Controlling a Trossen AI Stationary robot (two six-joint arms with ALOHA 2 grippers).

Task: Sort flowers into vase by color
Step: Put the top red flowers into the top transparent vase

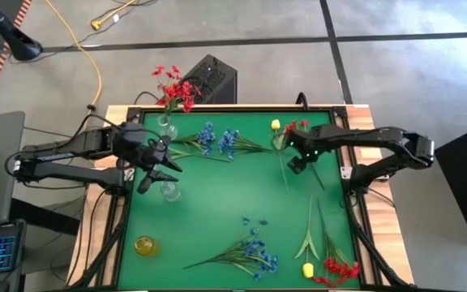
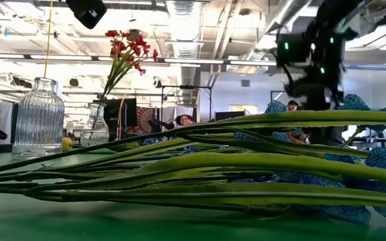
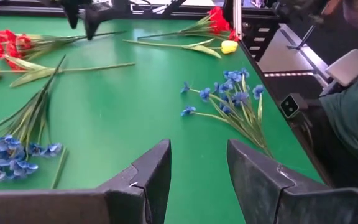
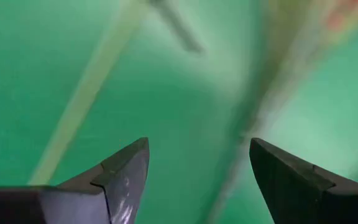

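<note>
Green felt table top [image 1: 217,211] is viewed from above; clock directions are taken from that view. Two blue-blossom sprays [image 1: 217,143] are laid side by side at about 11 o'clock, long axes roughly 3-to-9, blossoms toward the mat's middle. A third blue spray [image 1: 246,251] is laid at 6 o'clock, stem end toward 8, blossoms toward 3. One yellow tulip bud [image 1: 276,125] and one red-blossom spray [image 1: 297,127] are seen at 1 o'clock, heads toward 12, stems run down toward 5. A second yellow tulip [image 1: 307,269] and second red spray [image 1: 339,269] are laid at 5 o'clock, heads toward 6. A third red spray [image 1: 175,88] is stood upright in a clear ribbed glass vase [image 1: 167,126] at 11 o'clock. Two more vases are counted: one clear [image 1: 170,190] at 9 o'clock, one amber-tinted [image 1: 145,245] at 7 o'clock. No legible writing is found. Left gripper [image 1: 154,169] is held near the 9 o'clock vase, fingers parted, nothing between them. Right gripper [image 1: 301,157] is held low over the stems at 2 o'clock, fingers spread wide, nothing grasped.
</note>
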